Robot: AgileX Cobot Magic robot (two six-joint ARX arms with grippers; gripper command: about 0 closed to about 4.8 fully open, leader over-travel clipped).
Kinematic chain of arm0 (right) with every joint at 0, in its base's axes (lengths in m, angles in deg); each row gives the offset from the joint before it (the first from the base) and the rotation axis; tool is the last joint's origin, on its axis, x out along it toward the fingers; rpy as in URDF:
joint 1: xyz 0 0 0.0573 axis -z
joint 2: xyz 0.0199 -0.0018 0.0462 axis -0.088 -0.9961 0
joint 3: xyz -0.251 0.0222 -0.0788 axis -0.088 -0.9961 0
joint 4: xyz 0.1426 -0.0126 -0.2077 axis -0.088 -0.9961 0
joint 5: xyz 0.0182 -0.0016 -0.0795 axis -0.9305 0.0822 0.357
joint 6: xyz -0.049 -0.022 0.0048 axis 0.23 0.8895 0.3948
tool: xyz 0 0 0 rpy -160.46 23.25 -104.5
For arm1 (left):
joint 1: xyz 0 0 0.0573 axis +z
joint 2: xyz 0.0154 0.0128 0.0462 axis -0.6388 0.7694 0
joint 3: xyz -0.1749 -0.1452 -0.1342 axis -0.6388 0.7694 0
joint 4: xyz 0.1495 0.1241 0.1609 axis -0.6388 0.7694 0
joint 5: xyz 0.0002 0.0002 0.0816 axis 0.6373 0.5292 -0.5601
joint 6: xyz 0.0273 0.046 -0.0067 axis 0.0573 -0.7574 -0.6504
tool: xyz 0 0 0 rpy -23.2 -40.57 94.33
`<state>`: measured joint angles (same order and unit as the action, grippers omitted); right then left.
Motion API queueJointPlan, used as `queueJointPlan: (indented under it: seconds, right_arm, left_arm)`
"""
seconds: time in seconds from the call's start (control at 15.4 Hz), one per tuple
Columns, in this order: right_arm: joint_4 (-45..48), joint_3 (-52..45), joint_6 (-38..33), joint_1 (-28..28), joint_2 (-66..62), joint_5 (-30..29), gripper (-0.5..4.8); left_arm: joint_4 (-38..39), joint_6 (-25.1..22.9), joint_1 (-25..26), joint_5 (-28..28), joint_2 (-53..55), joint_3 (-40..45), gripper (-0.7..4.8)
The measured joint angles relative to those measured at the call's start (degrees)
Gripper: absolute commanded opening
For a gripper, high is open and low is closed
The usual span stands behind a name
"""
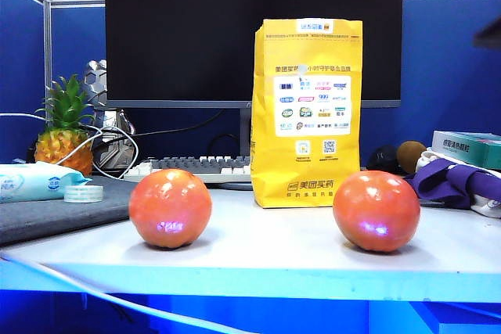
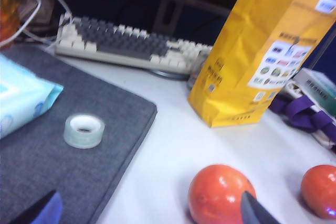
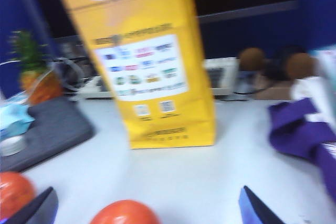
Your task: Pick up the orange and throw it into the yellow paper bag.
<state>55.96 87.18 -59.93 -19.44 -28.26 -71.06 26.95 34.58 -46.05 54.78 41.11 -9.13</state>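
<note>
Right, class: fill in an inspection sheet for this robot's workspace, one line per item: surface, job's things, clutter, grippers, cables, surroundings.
Surface: white table, bare at the front.
Job's things: deep red-orange orange on the right; yellow paper bag upright behind, top folded.
Clutter: paler orange fruit, grey mat carrying tape roll and wipes pack, pineapple, keyboard, purple cloth.
Grippers: left gripper open, short of the paler fruit; right gripper open, short of the orange; both empty.
Cables: white cable near the pineapple.
Surroundings: black monitor, blue partitions.
</note>
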Motion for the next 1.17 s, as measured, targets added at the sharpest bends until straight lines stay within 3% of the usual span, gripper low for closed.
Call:
queueJointPlan:
  seconds: [0.13, 0.33, 0.59, 0.91, 1.04, 1.17]
  right_arm:
    - [-1.2, 1.4, 0.0, -1.9, -1.7, 0.0, 4.53]
    - [-1.6, 6.8, 0.5, -4.6, -8.8, 3.2, 4.53]
    - [-0.7, 11.0, 0.5, -5.0, -25.0, 6.9, 4.53]
    - [-6.5, 24.1, 2.4, -5.2, -43.2, -0.6, 4.79]
    - [-10.4, 27.4, 4.5, -5.3, -47.0, -1.1, 4.79]
    - [-14.5, 30.8, 5.4, -5.3, -50.2, -1.3, 4.79]
  left_arm:
    - [0.8, 0.0, -0.1, 0.2, 2.2, -0.4, 4.79]
    - [2.1, 1.1, -0.1, 6.4, 8.5, -1.0, 4.79]
    - [2.0, 1.0, -0.4, 8.6, 17.6, -12.7, 4.79]
    - [10.4, -12.4, -1.2, 9.3, 33.6, -28.4, 4.79]
    - [12.9, -16.5, -5.2, 9.5, 36.8, -31.7, 4.79]
    - [14.9, -21.1, -12.9, 7.6, 39.9, -34.8, 4.79]
